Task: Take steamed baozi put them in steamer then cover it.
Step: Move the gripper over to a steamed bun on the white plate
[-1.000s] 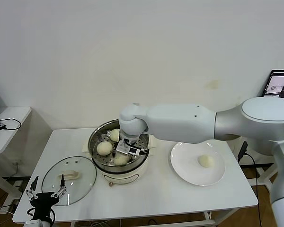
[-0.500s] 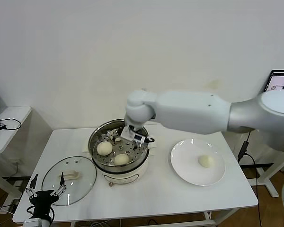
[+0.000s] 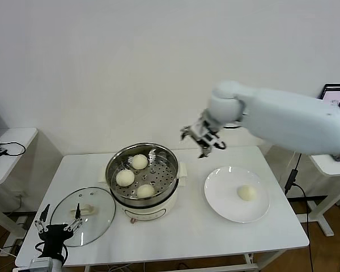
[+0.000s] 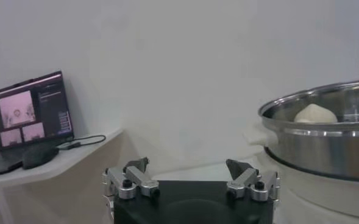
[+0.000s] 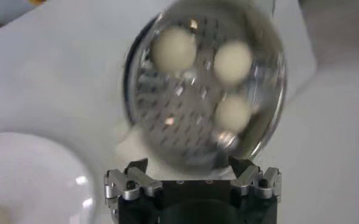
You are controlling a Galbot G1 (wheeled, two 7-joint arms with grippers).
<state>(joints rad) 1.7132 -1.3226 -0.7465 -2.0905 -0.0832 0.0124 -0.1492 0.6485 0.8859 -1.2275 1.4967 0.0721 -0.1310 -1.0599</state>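
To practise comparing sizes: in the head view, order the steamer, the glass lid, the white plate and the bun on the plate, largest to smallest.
1. Steamer
2. White plate and glass lid: they look about alike, so no ranking between them
3. Bun on the plate, clearly smallest

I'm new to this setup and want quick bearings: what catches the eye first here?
The steamer at the table's centre holds three baozi, uncovered. The right gripper hangs open and empty in the air between the steamer and the white plate, where one bun remains. The glass cover lies flat to the left, by the parked left gripper.
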